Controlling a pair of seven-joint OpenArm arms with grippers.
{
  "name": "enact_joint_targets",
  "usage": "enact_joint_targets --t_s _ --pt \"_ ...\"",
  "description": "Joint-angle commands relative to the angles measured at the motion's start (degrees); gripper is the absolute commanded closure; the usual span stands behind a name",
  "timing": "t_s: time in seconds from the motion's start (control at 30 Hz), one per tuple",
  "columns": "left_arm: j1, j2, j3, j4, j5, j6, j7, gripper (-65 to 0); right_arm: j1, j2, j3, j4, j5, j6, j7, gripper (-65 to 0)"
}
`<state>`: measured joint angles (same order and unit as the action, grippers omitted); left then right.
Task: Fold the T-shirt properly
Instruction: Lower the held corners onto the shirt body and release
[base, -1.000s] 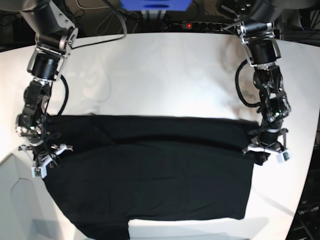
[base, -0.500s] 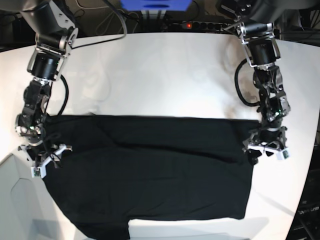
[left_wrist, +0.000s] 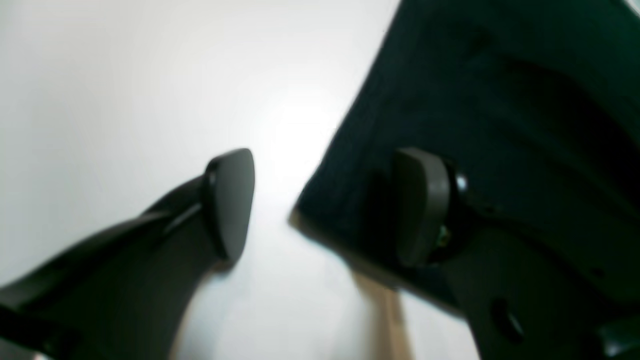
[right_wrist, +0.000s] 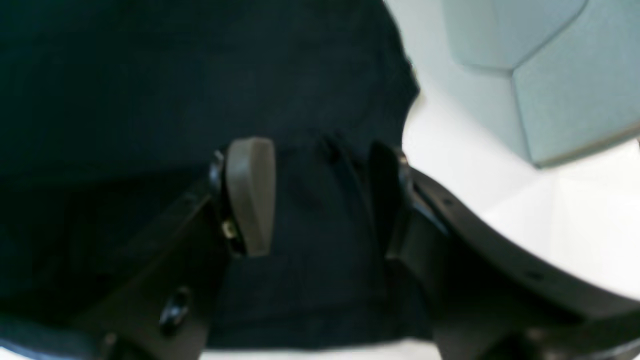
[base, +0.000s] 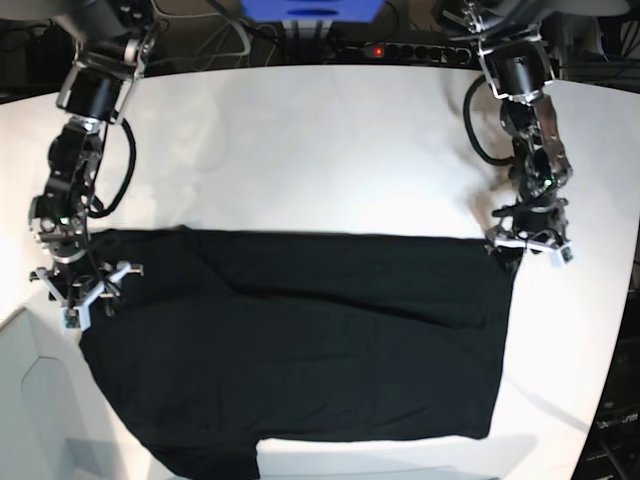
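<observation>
White table, T-shirt between hands.

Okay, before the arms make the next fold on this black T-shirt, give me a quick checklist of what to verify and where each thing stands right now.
1. Left gripper open: ok, jaws apart, the T-shirt edge lying between them, one pad over cloth and one over the table.
2. Right gripper open: ok, jaws spread with black cloth between them, not pinched.
3. Both grippers at the shirt's far corners: not ok in the base view, left gripper at one end of the far edge, right gripper over the cloth's left side, nearer than that edge.
4. Far edge straight: ok, it runs nearly level.
5. Cloth flat: not ok, creases cross the middle.
6. Printed patch position: cannot tell, none visible.
</observation>
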<state>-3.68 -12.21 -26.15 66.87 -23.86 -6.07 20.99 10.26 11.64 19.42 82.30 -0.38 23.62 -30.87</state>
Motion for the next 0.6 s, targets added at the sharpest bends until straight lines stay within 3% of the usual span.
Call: enact_joint_targets --t_s 0.0,0.13,0.33,0.43,0.57 --pt "-0.84 -0.50 -0.18 0.34 -0.19 0.13 0.76 -41.2 0.60 0.98 0.23 1.96 0.43 -0.45 1.47 -31.1" --pt "-0.84 -0.58 2.02 0.25 -0.19 0.04 0.76 -37.7 -1.78 1.33 1.28 2.66 0.43 -0.45 1.47 -31.1" --pt "-0.84 -0.58 4.66 0.16 -0.28 0.04 0.50 -10.7 -3.71 1.68 7.96 -0.32 0.43 -0.28 1.91 -31.2" --pt "-0.84 -0.58 4.66 -0.28 -0.19 0.04 0.50 -0.3 -3.80 2.91 9.81 -2.96 0.51 -0.10 1.91 -31.2" --pt "-0.84 -0.85 4.48 -1.86 -0.19 0.04 0.50 -0.3 -4.06 4.14 10.78 -6.48 0.51 -0.10 1.99 -31.2"
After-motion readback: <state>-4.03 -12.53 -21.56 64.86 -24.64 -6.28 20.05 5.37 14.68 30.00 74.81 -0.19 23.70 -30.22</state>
